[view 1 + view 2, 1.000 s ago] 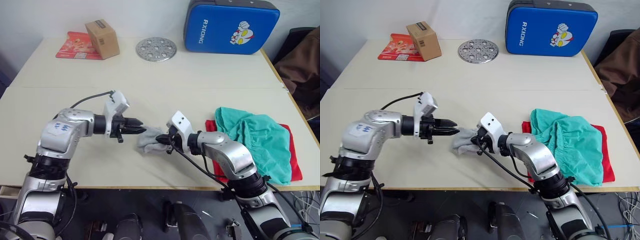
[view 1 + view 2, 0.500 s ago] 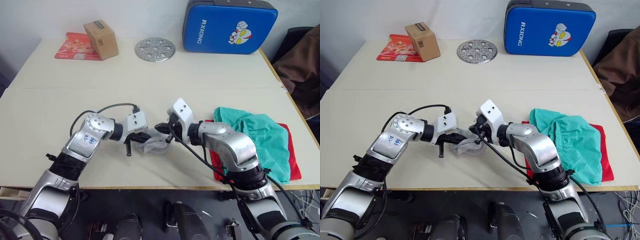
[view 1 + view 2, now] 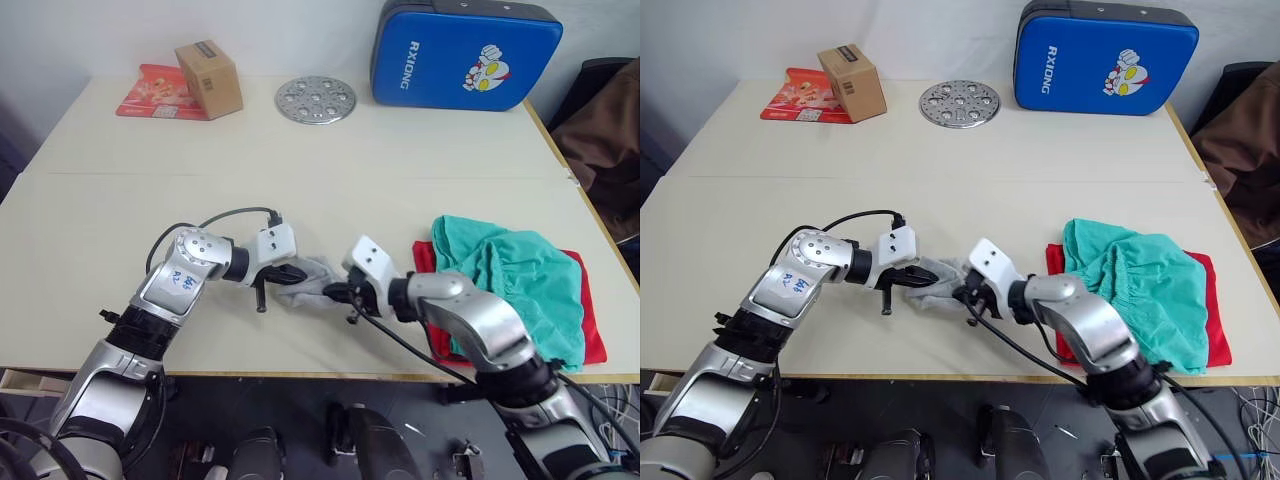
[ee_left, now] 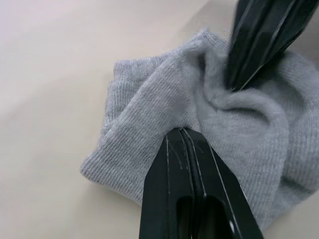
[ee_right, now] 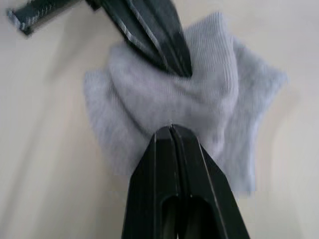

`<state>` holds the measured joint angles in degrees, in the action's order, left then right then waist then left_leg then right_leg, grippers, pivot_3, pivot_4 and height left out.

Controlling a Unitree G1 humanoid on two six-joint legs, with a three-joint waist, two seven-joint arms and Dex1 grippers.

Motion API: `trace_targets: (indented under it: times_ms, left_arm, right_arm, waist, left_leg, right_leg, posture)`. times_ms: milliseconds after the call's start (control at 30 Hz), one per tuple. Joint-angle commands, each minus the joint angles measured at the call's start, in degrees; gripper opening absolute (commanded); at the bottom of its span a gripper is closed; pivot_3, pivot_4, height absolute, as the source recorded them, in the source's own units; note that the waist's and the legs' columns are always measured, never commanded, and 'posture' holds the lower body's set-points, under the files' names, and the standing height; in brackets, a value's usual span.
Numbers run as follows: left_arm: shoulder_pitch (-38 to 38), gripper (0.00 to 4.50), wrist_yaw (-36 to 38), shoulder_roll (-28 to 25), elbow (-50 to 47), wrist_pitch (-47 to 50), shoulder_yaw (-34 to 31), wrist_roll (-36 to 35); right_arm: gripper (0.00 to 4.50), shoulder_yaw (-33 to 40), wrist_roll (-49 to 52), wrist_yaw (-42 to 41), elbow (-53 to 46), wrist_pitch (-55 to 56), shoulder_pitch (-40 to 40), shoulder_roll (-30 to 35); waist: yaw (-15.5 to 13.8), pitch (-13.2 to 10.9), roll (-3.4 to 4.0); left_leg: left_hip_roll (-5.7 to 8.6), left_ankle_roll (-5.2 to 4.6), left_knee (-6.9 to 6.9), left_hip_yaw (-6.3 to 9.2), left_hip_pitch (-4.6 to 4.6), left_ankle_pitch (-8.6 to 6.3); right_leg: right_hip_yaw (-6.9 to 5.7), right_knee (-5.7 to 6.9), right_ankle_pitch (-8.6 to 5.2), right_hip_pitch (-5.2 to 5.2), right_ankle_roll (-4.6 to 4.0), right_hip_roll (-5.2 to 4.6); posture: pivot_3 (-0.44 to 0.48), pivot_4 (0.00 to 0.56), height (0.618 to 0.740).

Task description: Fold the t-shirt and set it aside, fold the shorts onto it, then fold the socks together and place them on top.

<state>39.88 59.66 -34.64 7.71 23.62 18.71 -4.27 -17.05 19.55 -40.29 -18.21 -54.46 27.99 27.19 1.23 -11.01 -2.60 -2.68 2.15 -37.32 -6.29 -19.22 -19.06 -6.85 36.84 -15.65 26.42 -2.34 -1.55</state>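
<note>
Most of the t-shirt (image 3: 594, 320) lies hidden under the shorts (image 3: 520, 275), only 2 red edges showing, its chest print covered by teal cloth.

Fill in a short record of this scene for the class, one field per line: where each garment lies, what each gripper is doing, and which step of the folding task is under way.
socks: bunched grey heap on the table, between the two grippers
left gripper: shut, tips pressed on the socks
right gripper: shut, tips pressed on the socks from the opposite side
shorts: teal, lying on top of the t-shirt
t-shirt: red, under the shorts, at the robot's right
step: folding the socks; not yet placed on the pile
</note>
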Motion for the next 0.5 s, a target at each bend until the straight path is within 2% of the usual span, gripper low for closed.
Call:
trace_targets:
  times_ms: [33,200,233,333,500]
  left_arm:
    - [-0.8,0.01,-0.1,0.4,0.9,0.8,0.1,0.9]
    - [-1.0,0.01,-0.4,0.6,0.3,2.1,-0.1,1.1]
    - [-0.9,0.0,-0.4,0.7,0.4,2.3,-0.2,1.0]
    - [-0.8,0.0,-0.6,1.0,0.4,2.2,-0.1,1.2]
    - [-0.6,0.0,-0.8,1.5,-0.2,2.7,-0.1,1.3]
  right_arm:
    - [0.0,5.7,5.1,-0.6,-6.4,-5.0,-1.6,1.3]
    - [0.0,17.7,16.2,1.1,-13.3,-20.6,-5.2,0.9]
    - [0.18,20.5,18.2,1.9,-13.8,-24.7,-5.9,-0.6]
    - [0.89,29.3,22.5,5.4,-13.4,-36.3,-7.4,-7.1]
    - [2.61,35.2,31.8,16.4,-6.7,-38.0,-10.0,-13.9]
  waist:
    - [0.1,0.0,0.0]
    - [0.1,0.0,0.0]
    - [0.1,0.0,0.0]
    - [0.1,0.0,0.0]
    - [0.1,0.0,0.01]
  left_leg:
    - [0.0,0.0,-0.02,0.0,0.0,0.0]
    - [-0.01,0.01,0.05,0.02,-0.01,0.01]
    - [-0.01,0.01,0.04,0.01,-0.01,0.01]
    - [-0.02,0.01,0.08,0.03,-0.01,0.01]
    - [-0.01,0.03,0.08,0.02,0.01,0.05]
  right_leg:
    - [0.0,0.01,0.01,0.0,0.02,0.0]
    - [0.0,-0.01,0.01,0.0,0.03,0.02]
    - [0.0,-0.01,0.01,-0.01,0.03,0.01]
    - [0.0,0.01,0.01,-0.02,0.03,0.01]
    - [0.02,0.05,0.02,-0.01,0.01,-0.01]
  posture:
    - [0.0,0.15,0.74]
    - [0.0,0.15,0.74]
    - [0.0,0.15,0.74]
    - [0.0,0.15,0.74]
    - [0.0,0.15,0.74]
